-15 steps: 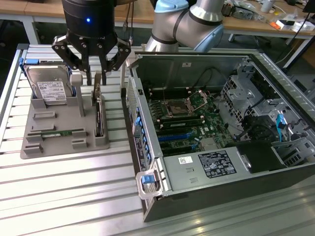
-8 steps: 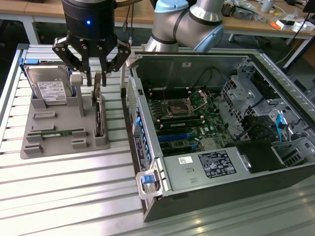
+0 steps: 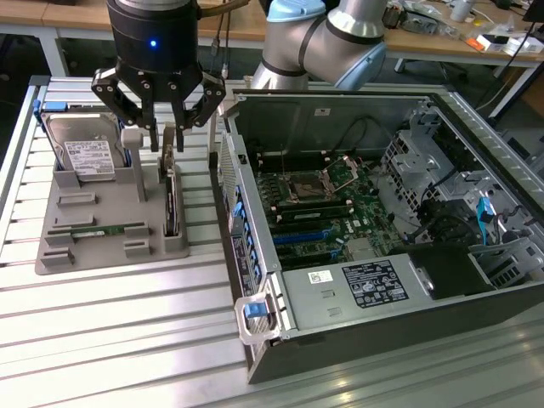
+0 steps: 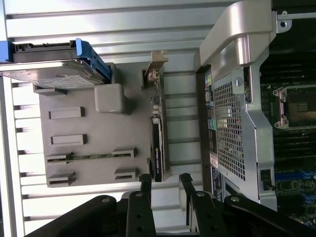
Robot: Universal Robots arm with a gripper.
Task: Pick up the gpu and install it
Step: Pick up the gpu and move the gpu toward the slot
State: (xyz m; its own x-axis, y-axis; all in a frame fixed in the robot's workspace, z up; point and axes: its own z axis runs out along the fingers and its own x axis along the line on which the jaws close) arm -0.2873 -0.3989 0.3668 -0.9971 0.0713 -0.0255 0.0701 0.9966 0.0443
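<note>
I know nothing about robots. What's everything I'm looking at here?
gpu: one, dark with tan bracket, standing on edge in the holder
hard drive: one, silver with white label, propped at the holder's far end
memory stick: one, green, lying in a slot near the holder's front
holder: one, grey, exterior view's left
computer case: one, grey, open, exterior view's right
table: one, silver slats, under everything
arm: one, grey and blue, behind the case
hand: one, black, open, just above the gpu
</note>
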